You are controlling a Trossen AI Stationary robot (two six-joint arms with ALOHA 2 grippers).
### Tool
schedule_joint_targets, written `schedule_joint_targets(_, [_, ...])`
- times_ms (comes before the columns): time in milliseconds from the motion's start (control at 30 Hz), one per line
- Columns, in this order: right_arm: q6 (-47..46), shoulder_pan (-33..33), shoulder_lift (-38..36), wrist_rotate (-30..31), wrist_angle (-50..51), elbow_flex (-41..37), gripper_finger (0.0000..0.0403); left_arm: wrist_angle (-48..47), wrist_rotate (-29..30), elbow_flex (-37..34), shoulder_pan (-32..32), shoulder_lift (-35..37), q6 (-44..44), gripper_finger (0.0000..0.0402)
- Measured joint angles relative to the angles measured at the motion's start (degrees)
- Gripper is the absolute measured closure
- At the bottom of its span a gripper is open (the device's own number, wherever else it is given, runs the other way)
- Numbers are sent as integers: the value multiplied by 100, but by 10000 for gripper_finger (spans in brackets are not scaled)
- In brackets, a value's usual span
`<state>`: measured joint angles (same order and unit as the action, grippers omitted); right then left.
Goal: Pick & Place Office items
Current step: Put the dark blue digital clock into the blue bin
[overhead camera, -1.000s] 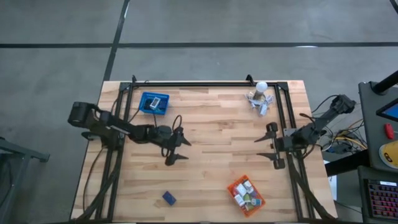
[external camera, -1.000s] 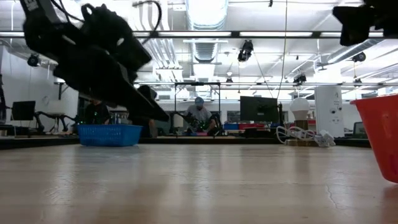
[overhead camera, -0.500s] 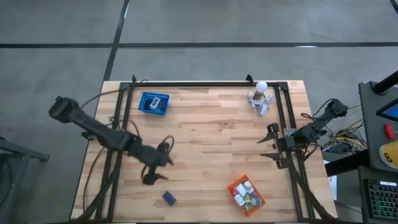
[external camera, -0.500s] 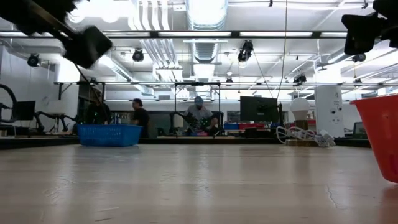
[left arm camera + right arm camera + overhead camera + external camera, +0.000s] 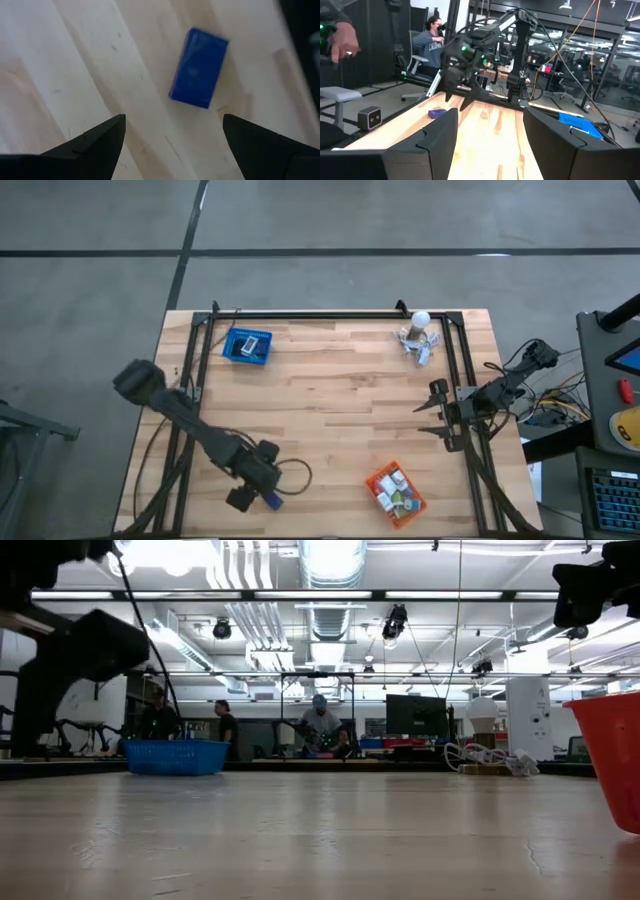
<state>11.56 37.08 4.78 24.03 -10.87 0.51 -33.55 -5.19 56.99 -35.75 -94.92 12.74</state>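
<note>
Overhead view, largest to smallest. The wooden table (image 5: 330, 410) fills the centre of the frame. Your left arm runs diagonally from the left edge toward the lower left, and its left gripper (image 5: 252, 489) hangs over the boards there with its jaws spread wide and nothing between them. At the right edge, mid-height, the right gripper (image 5: 432, 409) waits above the table; its fingers stand apart and hold nothing.

The orange basket (image 5: 395, 492), lower right of centre, holds a heap of small office items. The blue basket (image 5: 247, 345), upper left, holds one pale item. A white light bulb on a wooden base, with a white cord, sits at the upper right.

The blue box (image 5: 271, 499), the piece nearest the left gripper, lies flat and alone on the wood at the lower left, just beside the fingers. In the left wrist view the box (image 5: 199, 74) lies ahead of the fingertips, skewed to them and nearer one finger than the other.

Hazard: if you descend without centring and squaring the jaws, one finger is likely to strike the box's top or nudge it aside, and it could slide toward the near table edge.
</note>
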Motion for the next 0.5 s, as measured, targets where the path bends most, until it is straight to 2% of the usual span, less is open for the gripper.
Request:
schedule_joint_targets(200, [20, 0, -27, 0, 2, 0, 184, -875, 9, 887, -30, -857, -378, 65])
schedule_joint_targets(367, [5, 4, -27, 5, 47, 0, 184, -830, 7, 1226, -202, -1126, -571, 65])
schedule_joint_targets(500, [0, 4, -27, 139, 126, 0, 184, -422, 8, 1283, -345, -1202, -570, 65])
